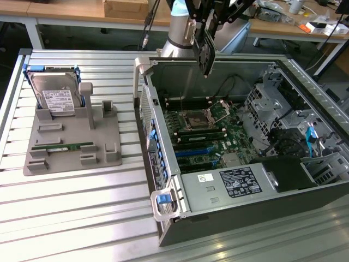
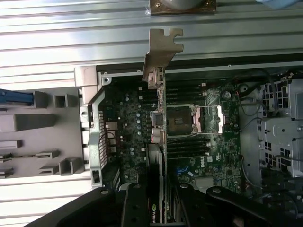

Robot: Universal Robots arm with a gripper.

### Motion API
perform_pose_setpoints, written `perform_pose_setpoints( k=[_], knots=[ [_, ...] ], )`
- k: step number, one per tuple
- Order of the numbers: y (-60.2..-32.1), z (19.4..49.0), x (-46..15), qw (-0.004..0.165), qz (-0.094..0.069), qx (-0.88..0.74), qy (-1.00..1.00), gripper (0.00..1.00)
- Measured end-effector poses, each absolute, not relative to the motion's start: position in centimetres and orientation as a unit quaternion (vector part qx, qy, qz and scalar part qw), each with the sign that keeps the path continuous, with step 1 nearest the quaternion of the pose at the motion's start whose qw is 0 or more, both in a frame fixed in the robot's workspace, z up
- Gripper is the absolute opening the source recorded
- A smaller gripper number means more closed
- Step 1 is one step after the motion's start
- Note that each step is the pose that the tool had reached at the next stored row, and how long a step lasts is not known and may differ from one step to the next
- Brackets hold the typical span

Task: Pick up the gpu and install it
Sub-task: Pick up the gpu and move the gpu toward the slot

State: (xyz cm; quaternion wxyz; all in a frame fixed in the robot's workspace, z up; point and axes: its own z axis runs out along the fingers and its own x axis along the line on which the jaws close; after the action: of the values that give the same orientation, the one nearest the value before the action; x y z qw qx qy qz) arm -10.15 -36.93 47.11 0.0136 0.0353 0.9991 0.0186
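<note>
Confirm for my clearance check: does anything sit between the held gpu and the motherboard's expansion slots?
Nothing visible does. The gripper holds the gpu above the open computer case, and the blue expansion slots on the motherboard lie uncovered.

Robotics lab or electronics workshop, ribbed aluminium worktable (image 1: 82, 218), robot arm (image 1: 177, 33) holding a gpu (image 1: 206, 54) above an open computer case (image 1: 245, 218), grey parts fixture (image 1: 103, 142) with a hard drive (image 1: 54, 98), cluttered wooden benches (image 1: 71, 11) behind.
</note>
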Motion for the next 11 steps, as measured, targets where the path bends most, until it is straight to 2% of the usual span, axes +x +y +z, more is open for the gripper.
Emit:
perform_pose_setpoints(
  k=[11],
  knots=[
    [-37.0,46.4,-9.0,0.014,0.018,0.035,0.999,0.27]
  ],
)
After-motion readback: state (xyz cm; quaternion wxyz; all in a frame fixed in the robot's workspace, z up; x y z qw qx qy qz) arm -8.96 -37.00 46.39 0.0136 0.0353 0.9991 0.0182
